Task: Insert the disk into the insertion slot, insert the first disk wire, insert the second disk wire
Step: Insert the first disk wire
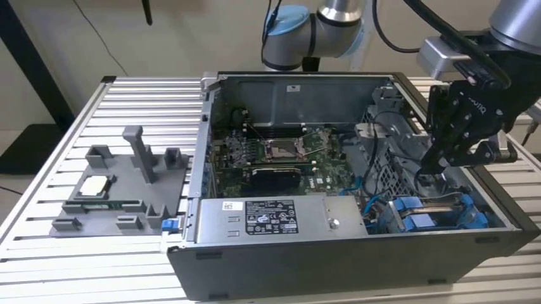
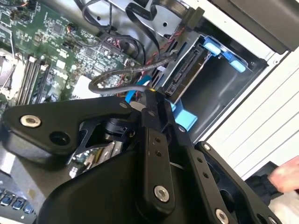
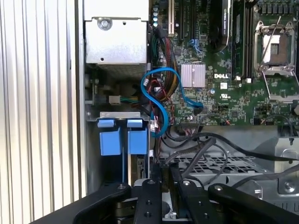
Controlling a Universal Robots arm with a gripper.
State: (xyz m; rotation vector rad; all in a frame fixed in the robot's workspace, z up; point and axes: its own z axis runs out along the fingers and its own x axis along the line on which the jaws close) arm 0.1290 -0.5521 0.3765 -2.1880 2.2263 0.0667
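The disk (image 1: 431, 212) in its blue frame sits in the slot (image 2: 219, 88) at the near corner of the case (image 1: 338, 266) on the exterior view's right, just below the gripper (image 1: 427, 168), whose fingers (image 2: 156, 149) are drawn narrow by a black wire (image 2: 117, 84), though I cannot tell if they pinch it

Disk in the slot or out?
In. The disk sits inside the grey-walled slot, its blue tabs at the open end.

My silver-grey arm (image 1: 338, 12) carries a pale blue joint cap (image 1: 287, 25), and its matte black gripper (image 2: 152, 98) is studded with round silver screws (image 2: 161, 192).
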